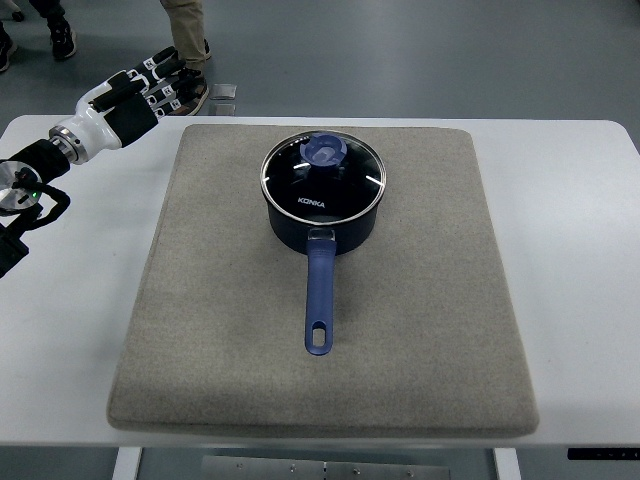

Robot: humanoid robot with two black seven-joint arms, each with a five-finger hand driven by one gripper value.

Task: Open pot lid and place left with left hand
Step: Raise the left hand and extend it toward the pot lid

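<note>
Left hand [150,85] open, empty, off the table's far-left corner; glass lid [323,175] looks rigid, breakable, slick — grip the knob [325,150]

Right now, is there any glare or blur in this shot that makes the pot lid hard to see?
Top view: the glass lid shows thin bright reflections along its rim, but the blue knob stays sharp. The saucepan casts only a soft shadow on the grey mat. Lighting is even, and the left hand at the upper left looks slightly soft.

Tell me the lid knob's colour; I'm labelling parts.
Blue, matching the pot handle; the lid knob shows clearly in the top view.
</note>
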